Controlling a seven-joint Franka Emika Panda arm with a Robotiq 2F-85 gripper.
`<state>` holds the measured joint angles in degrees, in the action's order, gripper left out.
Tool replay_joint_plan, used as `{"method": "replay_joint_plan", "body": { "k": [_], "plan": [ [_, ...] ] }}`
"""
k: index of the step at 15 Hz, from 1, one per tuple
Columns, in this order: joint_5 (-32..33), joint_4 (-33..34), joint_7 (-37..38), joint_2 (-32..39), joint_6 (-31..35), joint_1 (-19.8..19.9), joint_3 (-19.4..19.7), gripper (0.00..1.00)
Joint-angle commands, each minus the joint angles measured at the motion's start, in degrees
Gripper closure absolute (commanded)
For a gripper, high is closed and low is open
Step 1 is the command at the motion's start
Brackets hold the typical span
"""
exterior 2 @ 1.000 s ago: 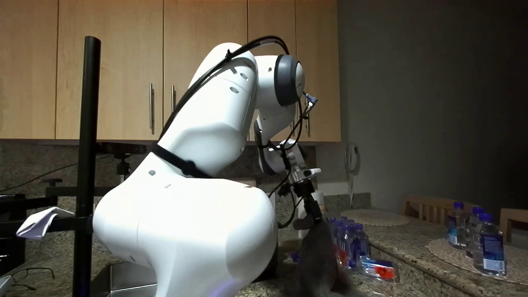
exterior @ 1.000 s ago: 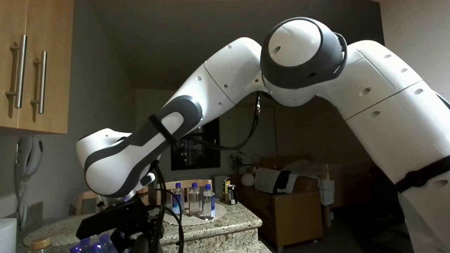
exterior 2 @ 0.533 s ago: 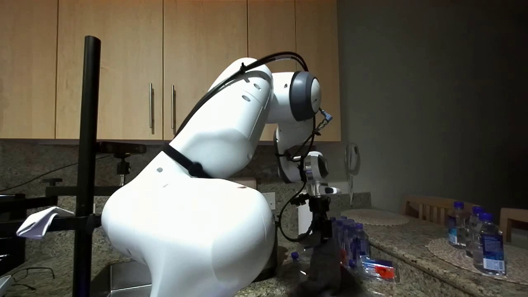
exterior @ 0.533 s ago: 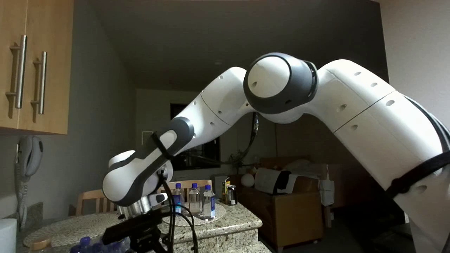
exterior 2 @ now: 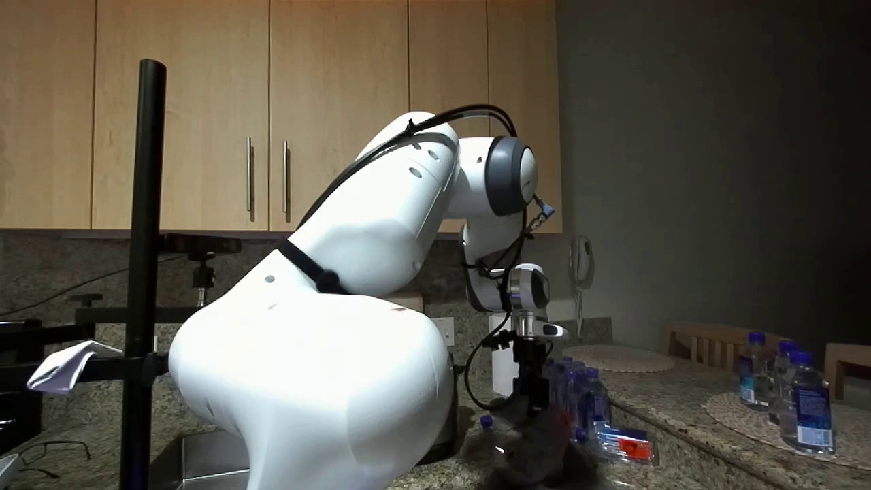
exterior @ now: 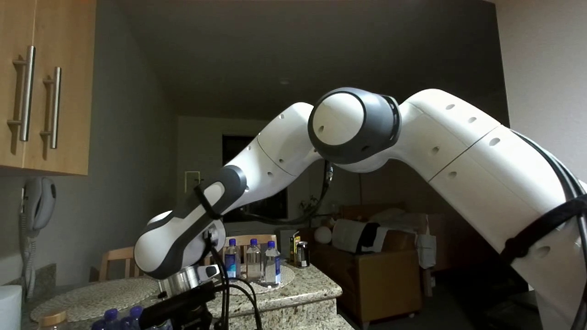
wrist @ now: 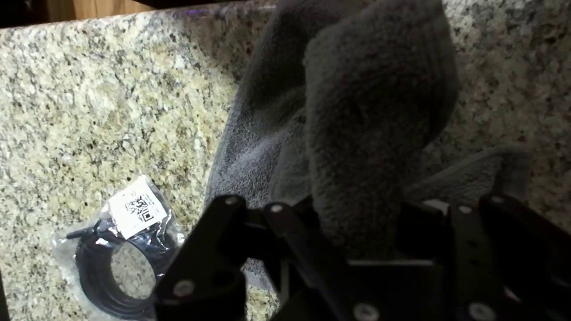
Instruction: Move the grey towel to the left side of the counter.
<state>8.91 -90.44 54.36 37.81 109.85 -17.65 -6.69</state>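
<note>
The towel (wrist: 357, 116) lies on the counter (wrist: 134, 111) just beside the bag (wrist: 105, 238), a fold between the parted fingers of the tool (wrist: 363, 214); we can't tell whether they grip it. If that fold snags, lifting could drag it away.

1 robot arm (exterior 2: 371, 231), 1 gripper (wrist: 361, 218) and 1 grey towel (wrist: 366, 133) share the scene with 1 clear plastic packet (wrist: 100, 267) and 1 black post (exterior 2: 143, 272). 3 blue-capped bottles (exterior 2: 810, 415) stand on 1 of 2 round mats (exterior 2: 616, 358); clustered bottles (exterior 2: 597, 403) overlap too much to count. Also seen: 2 wooden chair backs (exterior 2: 725, 335), 1 wall phone (exterior 2: 582, 262) and 1 dark can (exterior: 302, 254).
</note>
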Motion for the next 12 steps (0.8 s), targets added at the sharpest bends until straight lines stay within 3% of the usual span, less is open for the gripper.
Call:
{"method": "replay_joint_plan", "body": {
  "k": [1,12],
  "plan": [
    [-0.94,0.27,-0.54,0.02,-0.12,-1.23,1.45,0.93],
    [-1.57,3.15,2.16,2.44,0.56,-2.15,2.51,0.94]
  ]
}}
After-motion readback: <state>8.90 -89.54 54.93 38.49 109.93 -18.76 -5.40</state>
